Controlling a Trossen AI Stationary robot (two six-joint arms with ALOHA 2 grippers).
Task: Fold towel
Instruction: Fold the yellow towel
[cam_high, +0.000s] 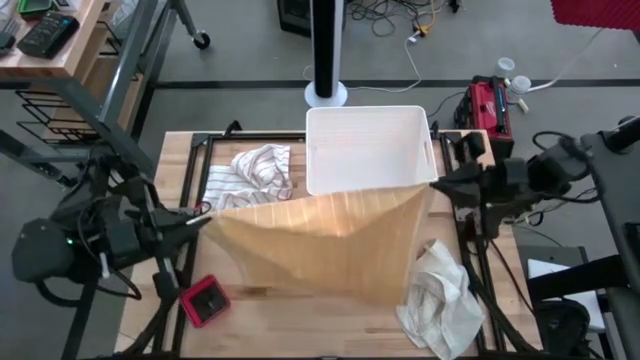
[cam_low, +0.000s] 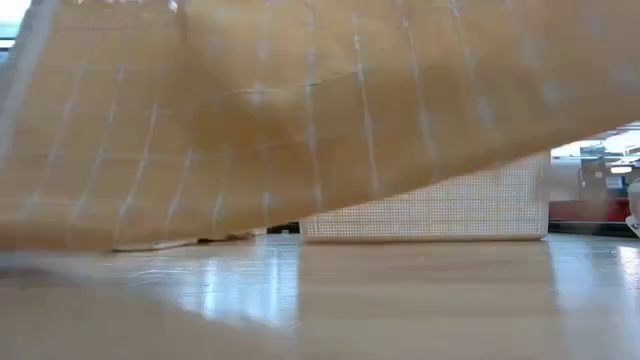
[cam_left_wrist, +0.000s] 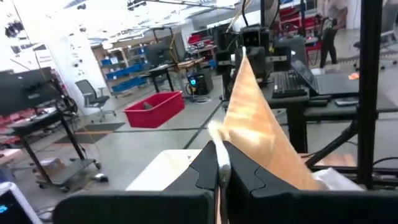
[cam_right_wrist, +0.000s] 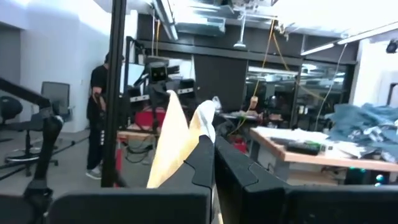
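Note:
A tan towel with thin pale stripes (cam_high: 320, 240) is stretched in the air between my two grippers and sags toward the table's near edge. In the low view the towel (cam_low: 300, 110) fills the upper part. My left gripper (cam_high: 205, 213) is shut on its left corner. My right gripper (cam_high: 437, 183) is shut on its right corner. The towel also shows in the left wrist view (cam_left_wrist: 261, 130) and the right wrist view (cam_right_wrist: 171, 143). My left gripper pinches the towel's left corner (cam_left_wrist: 217, 140) between its two fingers, coming level from the table's left side. The towel's top edge runs taut toward the other gripper, lifted off the table. My right gripper pinches the towel's right corner (cam_right_wrist: 202, 121) between its two fingers, level from the table's right side. The cloth hangs below and sideways from the fingers, its lower part draping toward the table.
A white basket (cam_high: 368, 148) stands at the table's far middle. A white striped cloth (cam_high: 255, 172) lies crumpled at the far left, a cream cloth (cam_high: 440, 300) at the near right. A red and black device (cam_high: 205, 301) lies near the left front.

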